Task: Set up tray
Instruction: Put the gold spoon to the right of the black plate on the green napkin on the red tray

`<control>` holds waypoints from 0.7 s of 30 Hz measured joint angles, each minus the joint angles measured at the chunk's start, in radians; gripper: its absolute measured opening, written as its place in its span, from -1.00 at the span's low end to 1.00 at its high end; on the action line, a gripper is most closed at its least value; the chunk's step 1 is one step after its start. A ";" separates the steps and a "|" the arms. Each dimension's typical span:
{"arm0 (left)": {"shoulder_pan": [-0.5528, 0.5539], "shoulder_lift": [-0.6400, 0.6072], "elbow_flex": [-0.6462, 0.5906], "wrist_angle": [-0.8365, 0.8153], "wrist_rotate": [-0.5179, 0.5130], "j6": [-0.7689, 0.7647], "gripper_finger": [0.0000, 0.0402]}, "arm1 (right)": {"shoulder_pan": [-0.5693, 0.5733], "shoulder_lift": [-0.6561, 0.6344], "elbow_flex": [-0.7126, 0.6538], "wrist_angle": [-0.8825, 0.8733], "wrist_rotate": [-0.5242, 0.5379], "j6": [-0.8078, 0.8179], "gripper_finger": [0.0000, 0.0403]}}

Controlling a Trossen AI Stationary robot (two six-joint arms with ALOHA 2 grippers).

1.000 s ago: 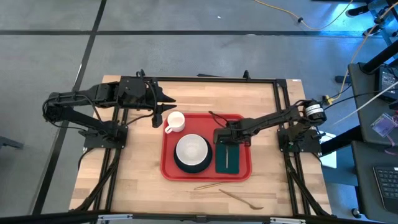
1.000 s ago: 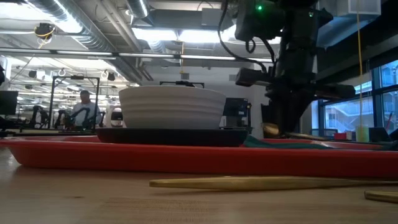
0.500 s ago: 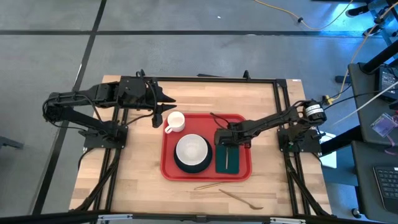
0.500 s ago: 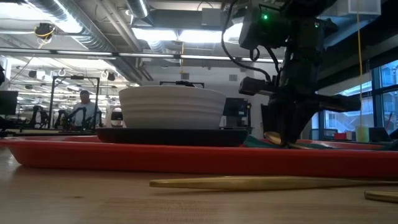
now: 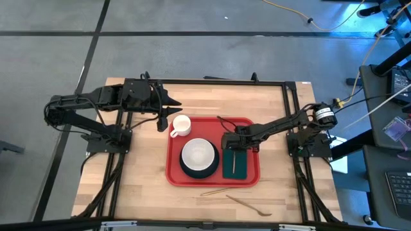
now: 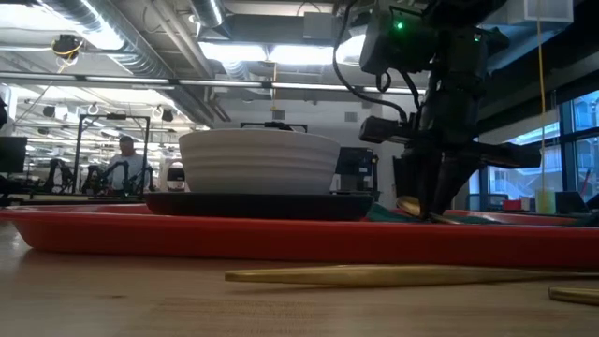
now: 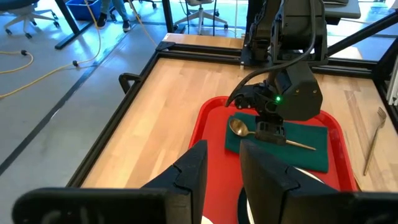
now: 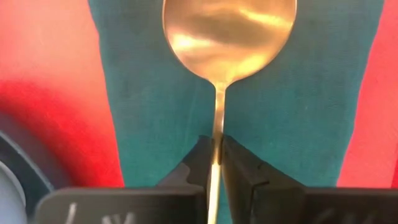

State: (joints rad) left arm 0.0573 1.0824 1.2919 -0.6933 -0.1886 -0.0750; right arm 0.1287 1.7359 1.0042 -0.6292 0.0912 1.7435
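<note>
The wooden table carries everything, framed by dark rails; at its middle lies the red tray, flat on the wood and between the two arms. On the tray's left half sits a dark plate with a white bowl on it; a white cup stands at the tray's far left corner, its handle turned toward the left arm. On the tray's right half lies the dark green napkin, lengthwise, and on it a gold spoon, its bowl pointing toward the table's far side. The right gripper is down over the napkin, its fingers closed on the spoon's thin handle just behind the bowl; in the low view its tips reach the napkin level. The left gripper waits at the table's far left side, just beyond the cup, its fingers slightly apart and holding nothing. On the bare wood nearer than the tray lie two more gold utensils: a long straight one just beside the rim; a fork at a slant a little farther out.
</note>
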 joint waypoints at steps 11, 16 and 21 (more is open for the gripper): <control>0.000 0.000 0.000 0.000 0.000 0.000 -0.56 | 0.000 0.000 0.000 0.005 -0.049 0.001 -0.80; 0.000 0.000 0.000 0.000 0.000 0.000 -0.56 | 0.000 0.000 0.000 0.004 -0.049 -0.001 -0.80; 0.000 0.000 0.000 0.000 0.000 0.000 -0.56 | 0.000 0.000 0.000 0.004 -0.050 -0.002 -0.80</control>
State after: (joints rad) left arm 0.0572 1.0824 1.2919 -0.6933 -0.1886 -0.0753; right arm 0.1287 1.7359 1.0046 -0.6254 0.0410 1.7416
